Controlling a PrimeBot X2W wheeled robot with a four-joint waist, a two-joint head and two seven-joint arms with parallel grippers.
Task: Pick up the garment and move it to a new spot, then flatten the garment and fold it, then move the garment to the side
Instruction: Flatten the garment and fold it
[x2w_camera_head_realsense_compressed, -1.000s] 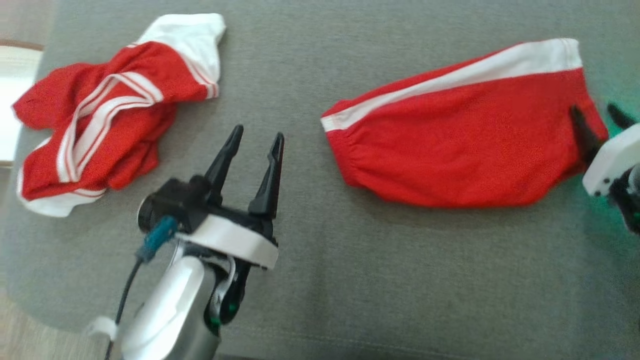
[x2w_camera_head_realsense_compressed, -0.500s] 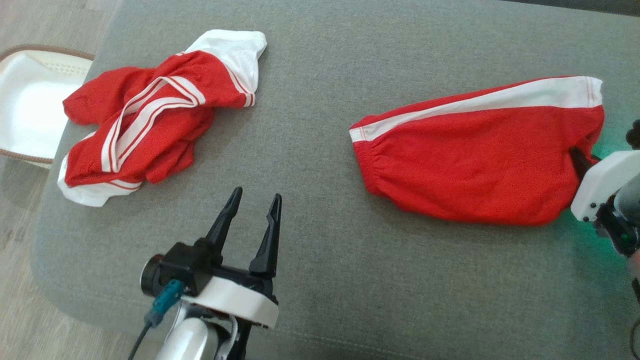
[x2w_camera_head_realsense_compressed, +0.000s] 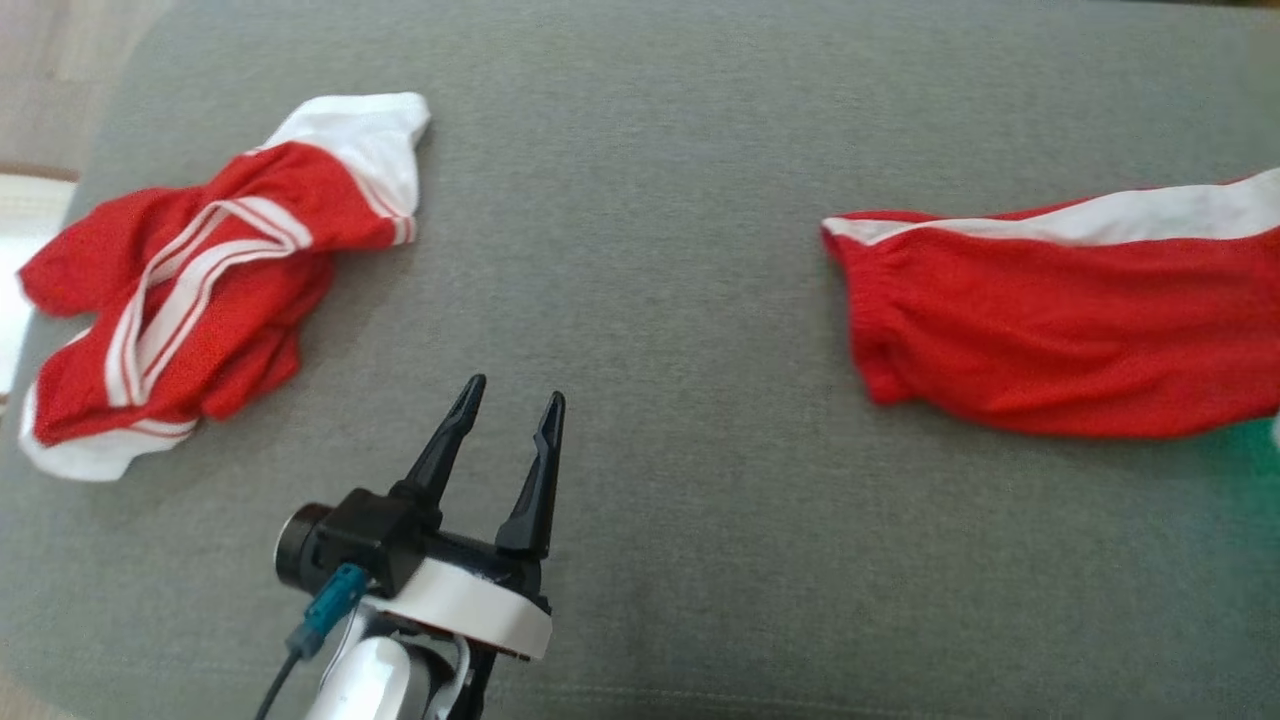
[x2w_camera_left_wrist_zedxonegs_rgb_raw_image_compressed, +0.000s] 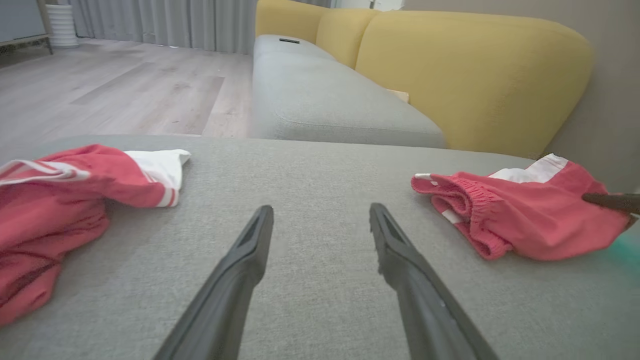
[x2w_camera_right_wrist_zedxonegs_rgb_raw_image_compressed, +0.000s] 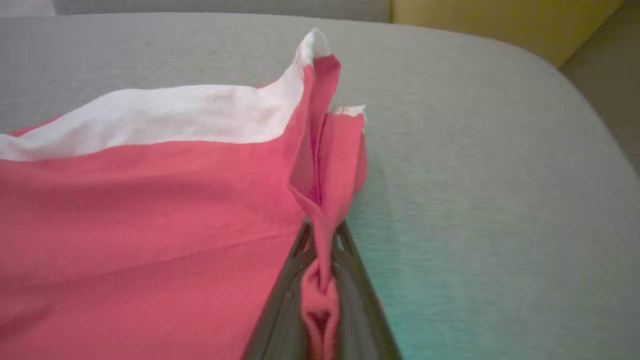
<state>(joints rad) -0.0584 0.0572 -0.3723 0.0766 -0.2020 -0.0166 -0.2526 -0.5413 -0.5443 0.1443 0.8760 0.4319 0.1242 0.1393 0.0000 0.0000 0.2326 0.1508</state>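
Now your right pincer (x2w_camera_right_wrist_zedxonegs_rgb_raw_image_compressed: 322, 232) is clamped on the folded shorts (x2w_camera_head_realsense_compressed: 1050, 330); your left pincer (x2w_camera_head_realsense_compressed: 514, 392) hangs open above the sofa (x2w_camera_head_realsense_compressed: 680, 560).

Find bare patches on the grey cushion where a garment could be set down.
Widest bare stretch: between the crumpled garment and the folded garment, beyond the open left gripper. The far strip of the cushion is bare. Crowded: both side edges, where garments lie and the right gripper pinches cloth.
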